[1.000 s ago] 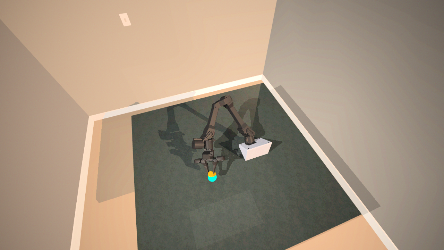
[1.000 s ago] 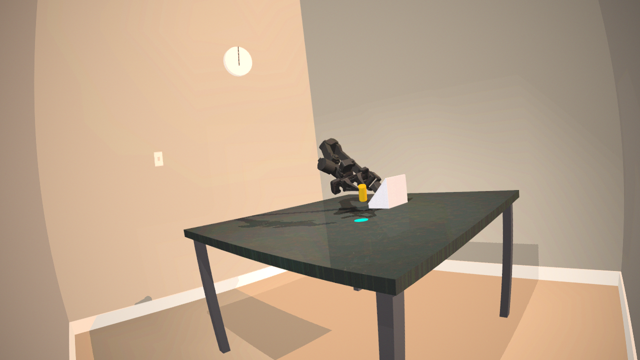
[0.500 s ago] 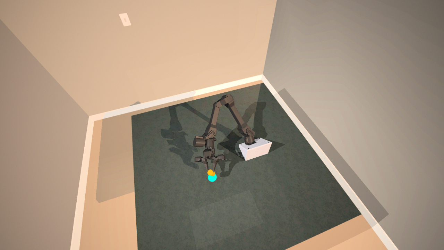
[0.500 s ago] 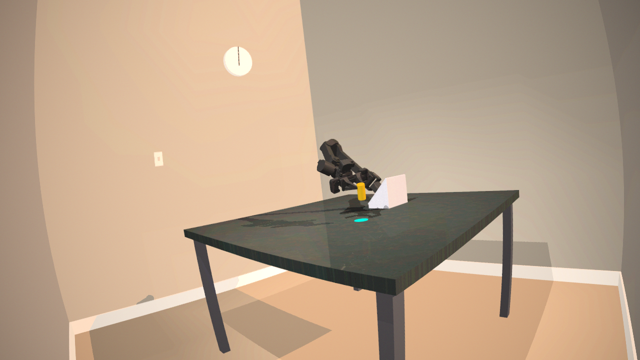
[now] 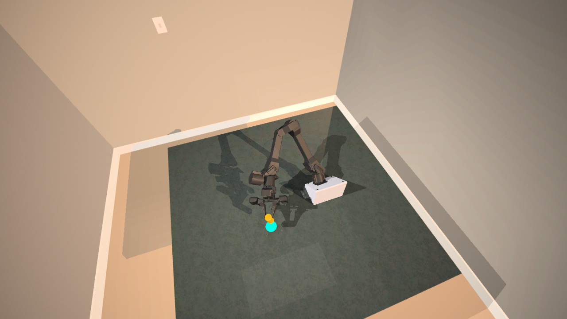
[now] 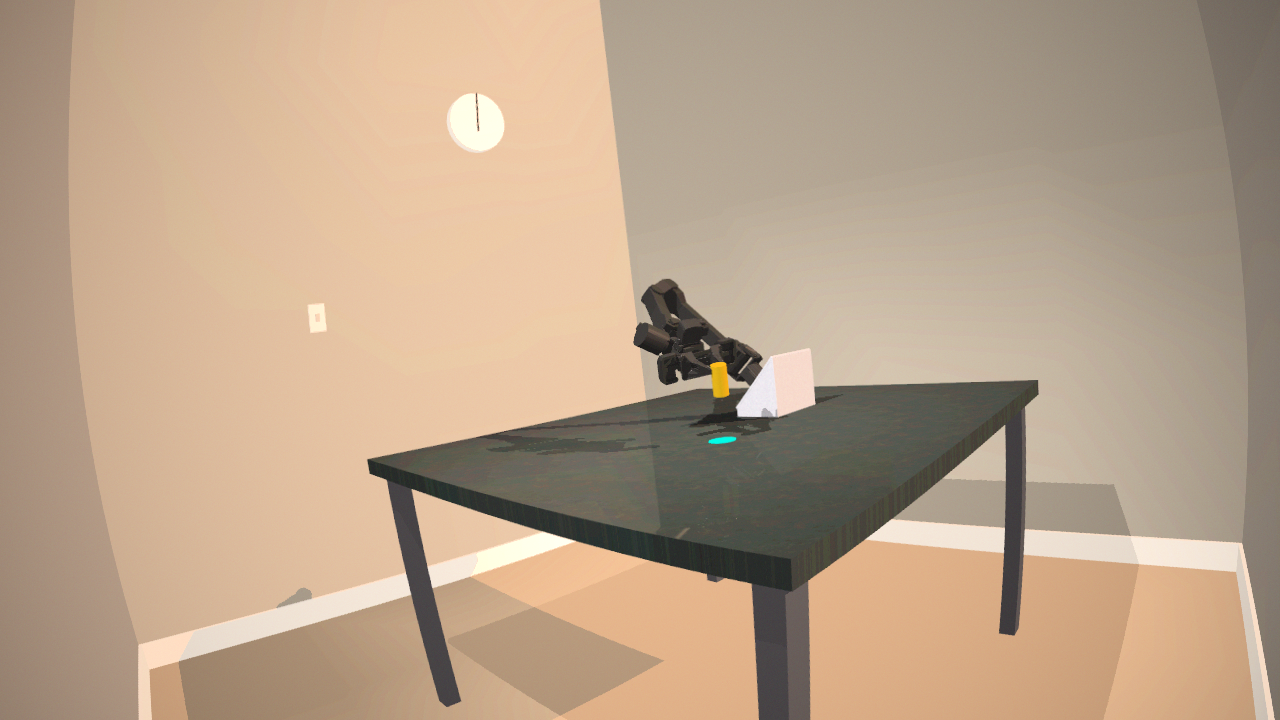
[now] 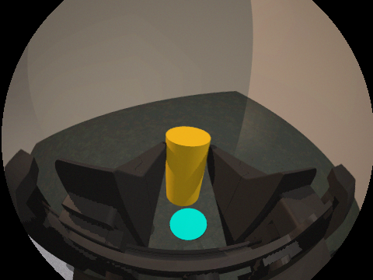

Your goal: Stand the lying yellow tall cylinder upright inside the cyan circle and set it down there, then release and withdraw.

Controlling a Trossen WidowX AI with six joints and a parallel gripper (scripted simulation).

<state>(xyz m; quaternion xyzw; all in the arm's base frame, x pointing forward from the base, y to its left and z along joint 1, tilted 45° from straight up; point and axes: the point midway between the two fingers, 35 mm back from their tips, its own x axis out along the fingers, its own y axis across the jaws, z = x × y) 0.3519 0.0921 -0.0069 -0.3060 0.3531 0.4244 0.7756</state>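
A round clock (image 6: pixel 475 122) hangs upper left on the peach wall, a switch plate (image 6: pixel 316 317) below; a dark table (image 6: pixel 626 501) fills centre frame.

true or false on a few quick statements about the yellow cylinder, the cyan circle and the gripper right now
1. The gripper is shut on the yellow tall cylinder. True.
2. The yellow tall cylinder lies flat on the dark green table top. False: it is upright and held above the table, as the exterior view shows.
3. The flat cyan circle is fully uncovered in the wrist view. True: it shows just below the cylinder's lower end.
4. The cylinder already stands inside the cyan circle. False: it is in the air, not set down.
5. The white base box of the arm sits on top of the cyan circle. False: the box stands apart from the circle.
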